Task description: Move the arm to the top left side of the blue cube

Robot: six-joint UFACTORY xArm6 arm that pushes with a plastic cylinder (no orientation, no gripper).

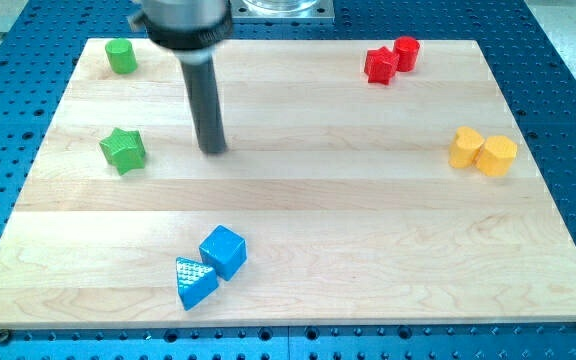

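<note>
The blue cube point(224, 250) sits near the board's bottom edge, left of centre. A blue triangular block point(194, 282) touches its lower left side. My tip point(213, 149) rests on the wooden board in the upper left part of the view, well above the blue cube and slightly to its left. It touches no block. The dark rod rises from the tip to the view's top.
A green star block point(124, 150) lies left of my tip. A green cylinder point(121, 56) is at the board's top left. Two red blocks point(392, 59) touch at the top right. Two yellow blocks point(483, 151) touch at the right. The wooden board point(368, 230) lies on a blue perforated table.
</note>
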